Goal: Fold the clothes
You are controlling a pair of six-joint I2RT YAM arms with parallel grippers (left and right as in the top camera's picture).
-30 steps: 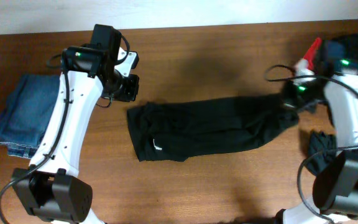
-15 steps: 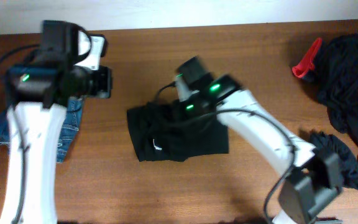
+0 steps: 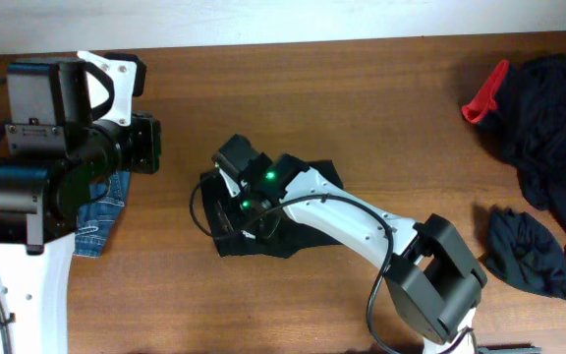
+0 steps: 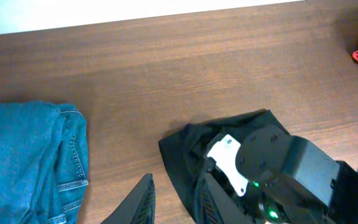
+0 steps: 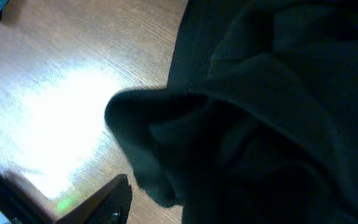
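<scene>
- The black shirt (image 3: 249, 244) lies bunched and partly folded on the bench (image 3: 381, 88), about midway between its left and right edges.
- The right gripper (image 3: 234, 214) is a little above the shirt's left part; the right wrist view is filled with dark cloth, and I cannot tell whether the jaws grasp it.
- The left gripper (image 4: 174, 182) hangs above bare wood between the shirt and the blue jeans (image 3: 96, 211), jaws parted with nothing between them.
- The jeans lie folded at the left edge, well apart from the shirt.
- A heap of black garments (image 3: 558, 108) sits at the far right corner, with a red item (image 3: 484, 93) touching its left side.
- Another crumpled black garment (image 3: 529, 251) lies by the right edge, nearer the robot.
</scene>
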